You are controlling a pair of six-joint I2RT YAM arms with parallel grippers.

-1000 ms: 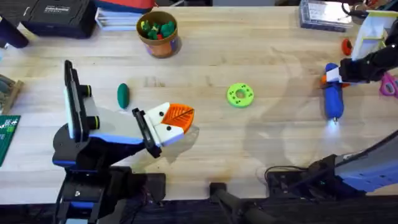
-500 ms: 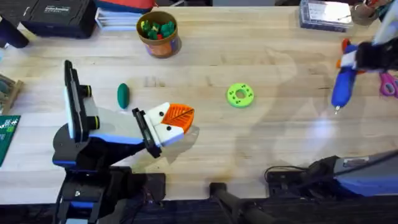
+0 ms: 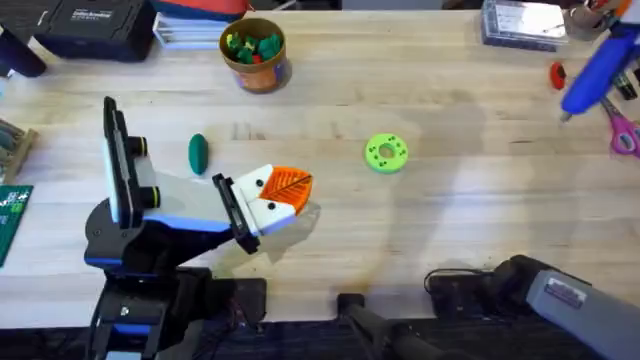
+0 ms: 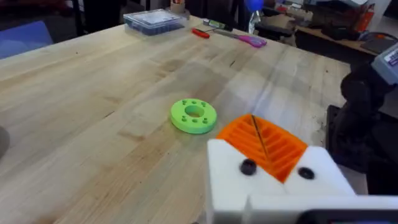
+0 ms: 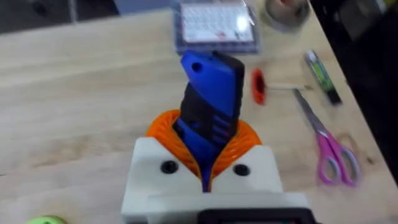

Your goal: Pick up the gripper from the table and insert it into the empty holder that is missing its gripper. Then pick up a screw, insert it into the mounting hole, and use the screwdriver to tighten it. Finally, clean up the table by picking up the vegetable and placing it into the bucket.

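Observation:
My right gripper (image 5: 208, 146) is shut on the blue screwdriver (image 5: 211, 93), its orange pads on either side of the body. From overhead, the screwdriver (image 3: 595, 68) hangs tilted above the table's far right corner. The white gripper with its orange ribbed tip (image 3: 280, 192) sits on the black holder bar (image 3: 236, 218) of my left arm. My left gripper (image 4: 254, 121) is shut on nothing, and two dark screw heads (image 4: 247, 167) show in its white block. The dark-green vegetable (image 3: 197, 153) lies left of it. At the back stands the yellow-orange bucket (image 3: 255, 55).
A bright-green disc (image 3: 386, 153) lies mid-table. At the far right are a small red-handled tool (image 3: 556, 73), pink scissors (image 3: 625, 132) and a clear box (image 3: 520, 20). A black case (image 3: 95, 25) is at the back left. The right arm (image 3: 560, 292) crosses the front right corner.
My right gripper has lifted the screwdriver off the table at the right and carried it up and back toward the far right corner. The left arm has not moved.

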